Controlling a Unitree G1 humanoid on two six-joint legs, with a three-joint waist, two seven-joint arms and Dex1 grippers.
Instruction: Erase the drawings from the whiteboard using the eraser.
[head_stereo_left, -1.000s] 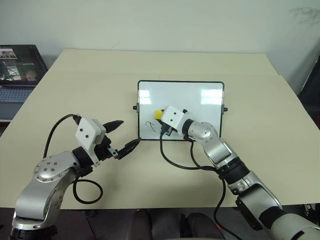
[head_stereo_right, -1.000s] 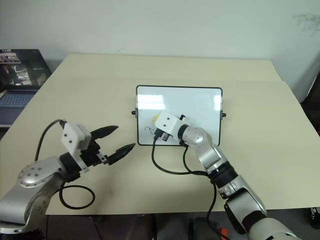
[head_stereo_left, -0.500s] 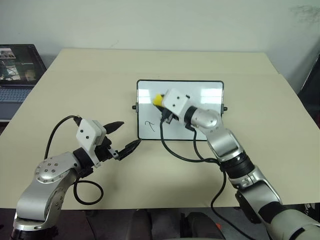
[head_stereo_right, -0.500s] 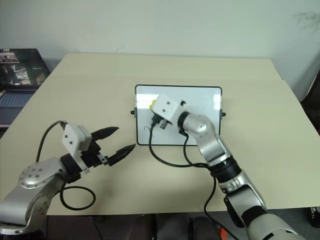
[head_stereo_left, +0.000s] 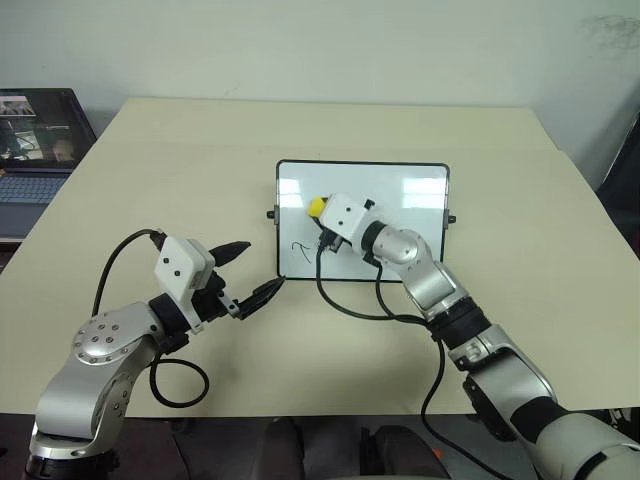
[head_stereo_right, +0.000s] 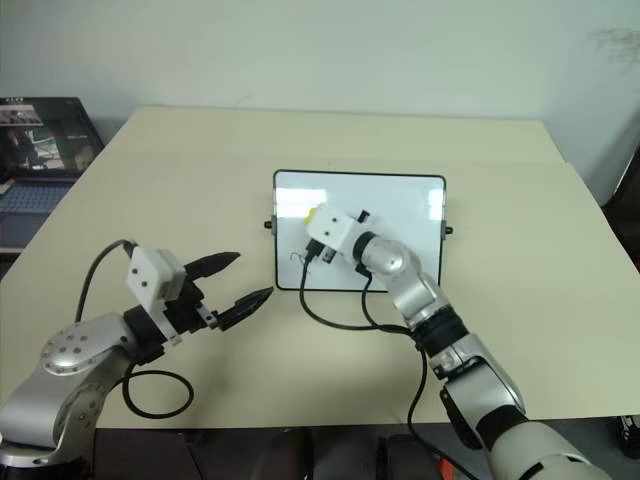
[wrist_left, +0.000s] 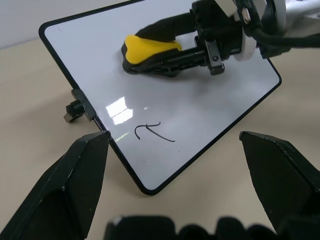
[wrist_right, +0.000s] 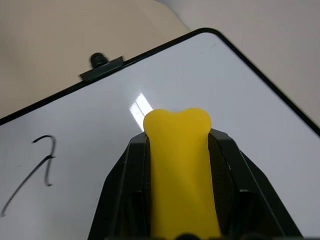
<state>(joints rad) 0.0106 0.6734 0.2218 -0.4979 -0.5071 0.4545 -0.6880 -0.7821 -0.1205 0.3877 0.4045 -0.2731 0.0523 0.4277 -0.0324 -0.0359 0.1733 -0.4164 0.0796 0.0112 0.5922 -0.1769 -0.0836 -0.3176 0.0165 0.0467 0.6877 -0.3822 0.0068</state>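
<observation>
Beige table — right gripper clamping eraser slid back down whiteboard; one drawing remains; left gripper open, idle.

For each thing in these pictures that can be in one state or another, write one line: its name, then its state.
whiteboard: propped at a slant on the table, mostly wiped clean.
drawings: one black mark left near the board's left corner closest to the robot.
eraser: clamped in the right gripper, on the board.
right gripper: shut on the eraser.
left gripper: open, empty, off the board.
laptop: open, screen lit.
</observation>
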